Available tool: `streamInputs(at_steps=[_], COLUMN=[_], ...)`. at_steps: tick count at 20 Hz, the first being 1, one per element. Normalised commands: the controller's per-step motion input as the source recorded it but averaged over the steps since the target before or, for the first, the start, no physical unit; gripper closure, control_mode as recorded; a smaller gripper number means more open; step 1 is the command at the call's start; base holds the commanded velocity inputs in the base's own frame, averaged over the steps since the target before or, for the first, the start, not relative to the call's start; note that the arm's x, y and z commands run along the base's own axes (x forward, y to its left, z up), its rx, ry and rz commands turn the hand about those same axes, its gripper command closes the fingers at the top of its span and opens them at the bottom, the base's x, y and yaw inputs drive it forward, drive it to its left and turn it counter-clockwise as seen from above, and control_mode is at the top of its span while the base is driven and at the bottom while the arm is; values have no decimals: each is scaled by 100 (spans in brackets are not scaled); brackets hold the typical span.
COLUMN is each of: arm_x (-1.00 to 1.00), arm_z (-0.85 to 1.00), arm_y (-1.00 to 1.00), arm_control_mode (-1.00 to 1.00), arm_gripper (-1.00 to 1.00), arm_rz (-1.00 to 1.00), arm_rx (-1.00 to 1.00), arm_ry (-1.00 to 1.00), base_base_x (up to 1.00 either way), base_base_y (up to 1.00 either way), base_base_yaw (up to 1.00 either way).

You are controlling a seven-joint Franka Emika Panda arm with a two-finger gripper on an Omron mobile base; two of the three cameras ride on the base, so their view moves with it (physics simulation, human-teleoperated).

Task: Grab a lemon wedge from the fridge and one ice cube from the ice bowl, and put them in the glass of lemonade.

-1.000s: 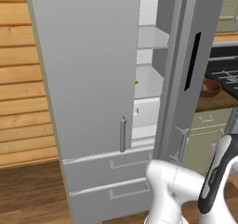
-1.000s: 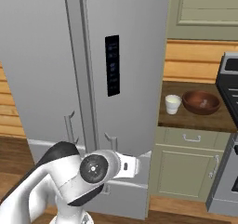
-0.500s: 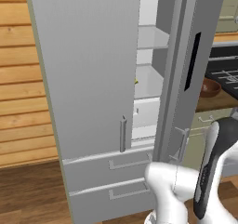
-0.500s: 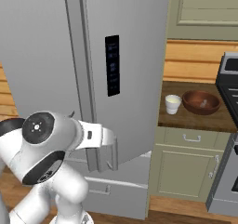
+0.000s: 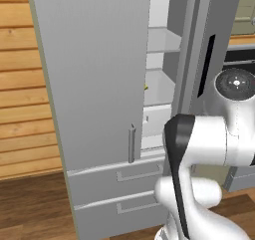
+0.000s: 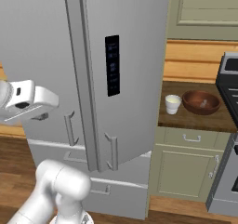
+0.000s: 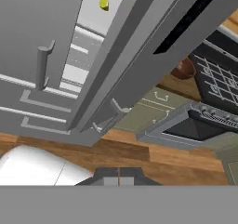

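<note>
Kitchen, wood floor, plank wall.

Near: gripper (image 7: 118, 175) at about mid-fridge height, tips barely poking into hand view; looks shut, nothing held.

Mid: fridge (image 5: 94, 74) right door ajar, gap shows shelves. Wedge (image 7: 104, 1) on shelf inside gap, well apart from gripper.

Far: counter (image 6: 195, 118) right of fridge carries glass (image 6: 173, 103) just beside bowl (image 6: 201, 102).

Step, by judgement: first fetch, approach to wedge. Next needs hand raised, aimed into narrow gap, jaws spread; door edge is collision risk.
</note>
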Motion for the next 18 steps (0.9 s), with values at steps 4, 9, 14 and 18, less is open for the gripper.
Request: streamInputs(at_steps=[4,9,14,18], arm_x=[8,61,97,78], arm_z=[-6,-25,-3,0], arm_y=[34,41,5,0], arm_control_mode=[-100,-100,-100,-100], arm_gripper=[100,-100,-100,-100], arm_rz=[0,0,0,-1], arm_rx=[-3,-4,-12,-17], arm_ry=[-3,-2,4,3], base_base_x=[0,0,0,0], base_base_y=[0,0,0,0], base_base_yaw=[0,0,0,0])
